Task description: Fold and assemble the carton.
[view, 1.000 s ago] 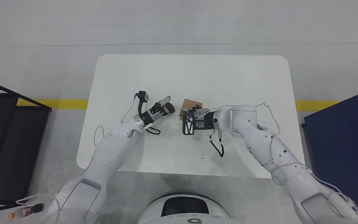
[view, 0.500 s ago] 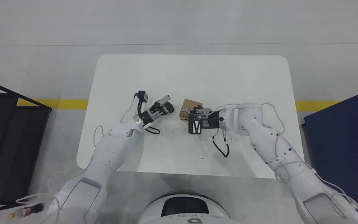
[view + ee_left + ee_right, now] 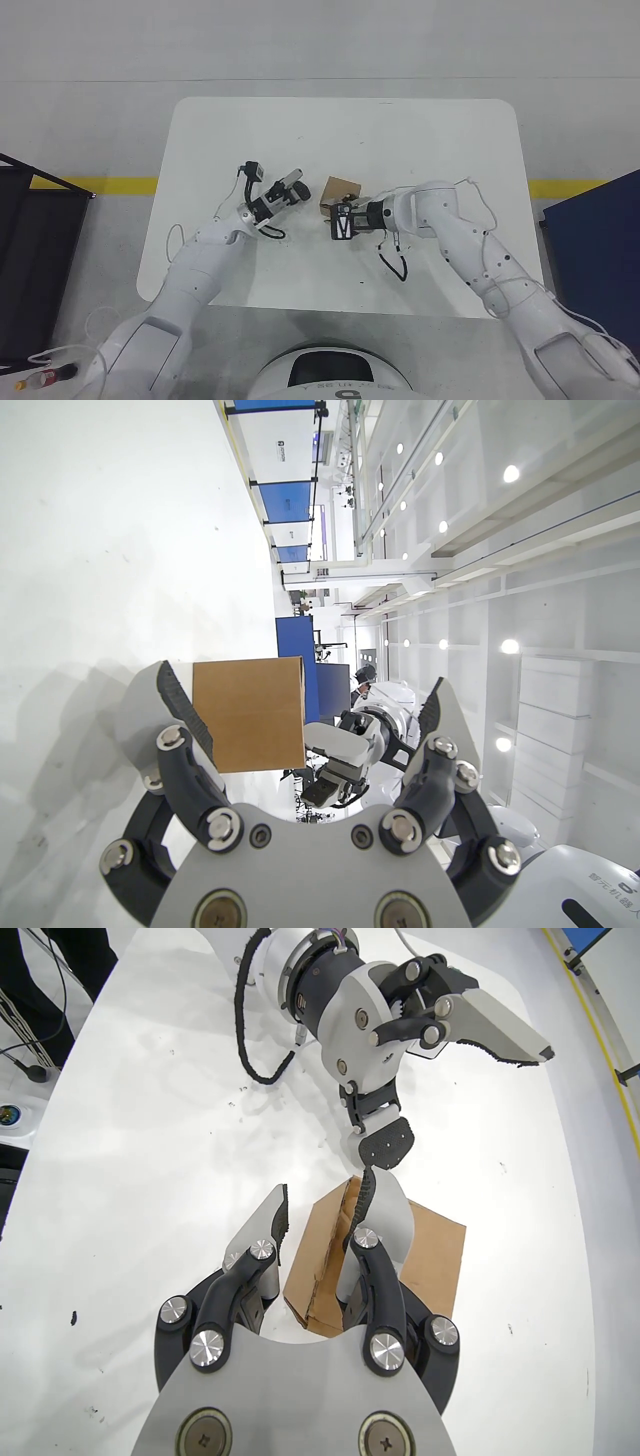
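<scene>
While left fingers (image 3: 442, 720) gape wide, one right finger (image 3: 387, 1213) touches the carton (image 3: 435, 1248).

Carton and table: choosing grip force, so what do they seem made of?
Carton: plain brown cardboard, matte, likely corrugated judging by its thick raw edge. Table: smooth white top, slightly glossy, scuffed with dark marks; laminate or plastic, can't tell.

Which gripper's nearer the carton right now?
Right. The right gripper is open at the carton, one finger over its folded edge. The left gripper is open beside the opposite side, a small gap away.
</scene>
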{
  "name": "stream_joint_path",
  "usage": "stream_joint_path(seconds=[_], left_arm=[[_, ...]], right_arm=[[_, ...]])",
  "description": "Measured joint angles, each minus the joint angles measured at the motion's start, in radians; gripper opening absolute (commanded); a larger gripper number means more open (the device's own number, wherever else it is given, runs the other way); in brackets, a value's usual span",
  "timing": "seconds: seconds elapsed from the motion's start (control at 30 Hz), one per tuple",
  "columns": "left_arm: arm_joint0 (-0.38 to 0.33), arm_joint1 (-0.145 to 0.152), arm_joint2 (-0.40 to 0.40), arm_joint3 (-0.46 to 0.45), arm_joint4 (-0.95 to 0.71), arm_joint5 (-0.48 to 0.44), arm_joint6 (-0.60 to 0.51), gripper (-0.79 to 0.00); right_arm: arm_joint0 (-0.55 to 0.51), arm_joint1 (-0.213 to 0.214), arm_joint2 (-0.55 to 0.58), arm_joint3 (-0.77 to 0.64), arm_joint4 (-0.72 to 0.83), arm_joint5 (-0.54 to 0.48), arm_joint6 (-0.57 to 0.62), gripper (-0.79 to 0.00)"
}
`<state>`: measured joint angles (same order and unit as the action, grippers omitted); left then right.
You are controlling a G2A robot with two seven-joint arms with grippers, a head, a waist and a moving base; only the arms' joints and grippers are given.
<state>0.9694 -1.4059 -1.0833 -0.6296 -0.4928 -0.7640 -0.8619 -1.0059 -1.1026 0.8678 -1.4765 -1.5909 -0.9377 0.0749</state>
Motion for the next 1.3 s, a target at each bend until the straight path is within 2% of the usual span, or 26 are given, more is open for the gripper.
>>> stream_joint_path(seconds=[0.27,0.37,0.53,0.57,0.6,0.63,0.7,1.07,1.1,1.13,1.17,1.3], left_arm=[[0.005,0.013,-0.033,-0.084,0.002,-0.031,0.011,0.0],[0.023,0.03,-0.067,-0.157,0.023,-0.04,0.017,0.0],[0.094,0.071,-0.151,-0.335,0.133,-0.003,0.045,0.0],[0.113,0.079,-0.168,-0.373,0.163,0.011,0.053,0.0],[0.139,0.089,-0.19,-0.426,0.204,0.034,0.066,0.0],[0.16,0.096,-0.206,-0.468,0.233,0.053,0.076,0.0],[0.179,0.1,-0.219,-0.523,0.263,0.071,0.084,0.0],[0.174,0.099,-0.216,-0.5,0.255,0.067,0.083,0.0],[0.174,0.099,-0.216,-0.5,0.255,0.067,0.083,0.0],[0.174,0.099,-0.216,-0.5,0.255,0.067,0.083,0.0],[0.174,0.099,-0.216,-0.5,0.255,0.067,0.083,0.0],[0.174,0.099,-0.216,-0.5,0.255,0.067,0.083,0.0]], right_arm=[[-0.027,0.011,0.039,-0.048,-0.008,0.045,-0.061,-0.548],[-0.045,0.016,0.061,-0.059,-0.001,0.059,-0.084,-0.526],[-0.071,0.03,0.119,-0.074,0.03,0.062,-0.115,-0.459],[-0.078,0.033,0.132,-0.078,0.038,0.063,-0.12,-0.394],[-0.087,0.037,0.151,-0.084,0.05,0.064,-0.128,-0.086],[-0.095,0.04,0.166,-0.088,0.064,0.065,-0.135,0.0],[-0.103,0.042,0.182,-0.091,0.083,0.066,-0.143,0.0],[-0.103,0.042,0.181,-0.091,0.081,0.065,-0.142,0.0],[-0.106,0.042,0.181,-0.089,0.087,0.066,-0.145,-0.043],[-0.108,0.042,0.183,-0.084,0.099,0.059,-0.149,-0.511],[-0.109,0.043,0.19,-0.078,0.119,0.045,-0.156,-0.785],[-0.125,0.056,0.259,-0.065,0.249,-0.06,-0.249,-0.785]])
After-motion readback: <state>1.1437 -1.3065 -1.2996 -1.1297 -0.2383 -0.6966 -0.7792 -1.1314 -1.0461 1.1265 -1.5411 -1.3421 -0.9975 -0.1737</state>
